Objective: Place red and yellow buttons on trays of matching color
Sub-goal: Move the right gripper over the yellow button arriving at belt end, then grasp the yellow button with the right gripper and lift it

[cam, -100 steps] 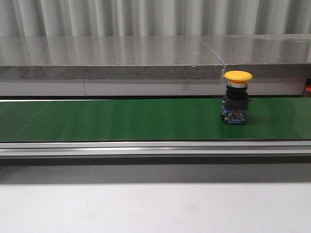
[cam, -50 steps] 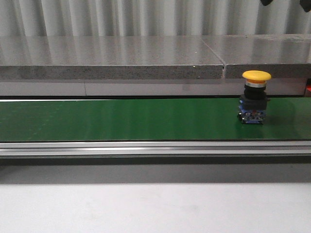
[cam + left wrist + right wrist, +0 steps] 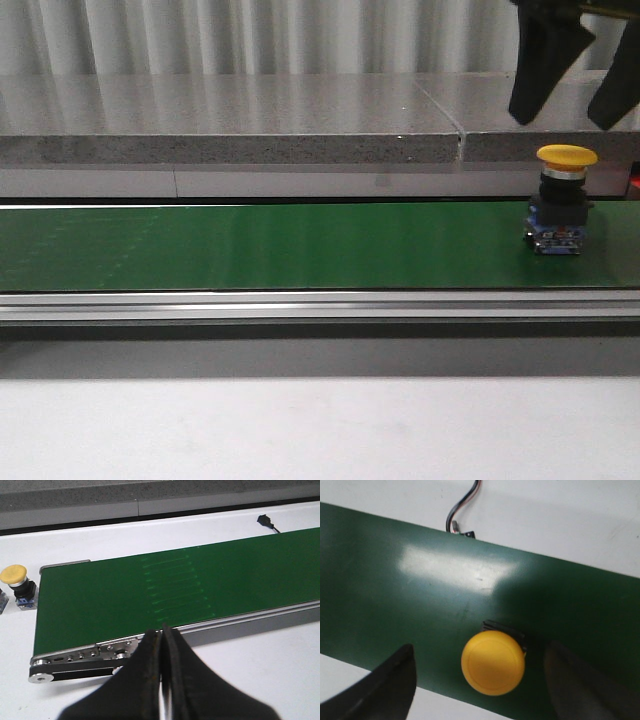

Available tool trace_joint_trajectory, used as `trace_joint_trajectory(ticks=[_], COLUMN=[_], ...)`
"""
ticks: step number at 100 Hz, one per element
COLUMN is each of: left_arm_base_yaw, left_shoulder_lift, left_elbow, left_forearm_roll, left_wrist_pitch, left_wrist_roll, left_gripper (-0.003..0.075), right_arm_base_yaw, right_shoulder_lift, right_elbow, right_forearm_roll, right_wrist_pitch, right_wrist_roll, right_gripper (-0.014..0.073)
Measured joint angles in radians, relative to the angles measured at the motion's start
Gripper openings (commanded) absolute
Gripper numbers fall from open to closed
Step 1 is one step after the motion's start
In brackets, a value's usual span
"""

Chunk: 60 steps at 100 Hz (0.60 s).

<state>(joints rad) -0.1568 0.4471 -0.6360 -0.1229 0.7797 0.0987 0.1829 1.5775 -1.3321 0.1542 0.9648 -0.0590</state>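
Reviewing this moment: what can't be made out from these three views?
- Trays: only the edge of a red one appears, at the right edge of the front view, so the yellow placement target is unknown.
- Right tool: front view cuts it off at the top edge; only two spread fingers show, above the yellow button.
- Second yellow button: left wrist view; a part beside it is cut off by the frame edge.
- Red buttons: none visible anywhere.
- Cable: its far end leaves the right wrist view.

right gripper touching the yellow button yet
Apart. The front view shows the right gripper open above the yellow button, with a clear gap below its fingertips.
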Motion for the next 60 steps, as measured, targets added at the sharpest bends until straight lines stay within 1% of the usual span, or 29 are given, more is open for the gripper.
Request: trace_joint_trajectory(ticks=[13, 19, 24, 29, 34, 41, 60], left_arm_base_yaw=[0.000, 0.000, 0.000, 0.000, 0.000, 0.000, 0.000], left_shoulder_lift=[0.000, 0.000, 0.000, 0.000, 0.000, 0.000, 0.000], left_elbow=[0.000, 0.000, 0.000, 0.000, 0.000, 0.000, 0.000], left_forearm_roll=[0.000, 0.000, 0.000, 0.000, 0.000, 0.000, 0.000], left_wrist_pitch=[0.000, 0.000, 0.000, 0.000, 0.000, 0.000, 0.000], left_wrist_roll=[0.000, 0.000, 0.000, 0.000, 0.000, 0.000, 0.000], left_gripper=[-0.0020, -0.0020, -0.0020, -0.0020, -0.0020, -0.0020, -0.0020], right_arm_base_yaw=[0.000, 0.000, 0.000, 0.000, 0.000, 0.000, 0.000], right_shoulder_lift=[0.054, 0.076, 0.091, 0.101, 0.104, 0.106, 0.106], right_elbow=[0.000, 0.000, 0.000, 0.000, 0.000, 0.000, 0.000], right_forearm_roll=[-0.020, -0.034, -0.044, -0.048, -0.053, -0.053, -0.053], right_wrist_pitch=[0.046, 0.069, 0.081, 0.086, 0.086, 0.086, 0.079], right_wrist_roll=[-0.002, -0.002, -0.003, -0.004, -0.004, -0.004, -0.004], right_gripper=[0.0540, 0.0523, 0.0467, 0.0380, 0.0274, 0.0187, 0.0178])
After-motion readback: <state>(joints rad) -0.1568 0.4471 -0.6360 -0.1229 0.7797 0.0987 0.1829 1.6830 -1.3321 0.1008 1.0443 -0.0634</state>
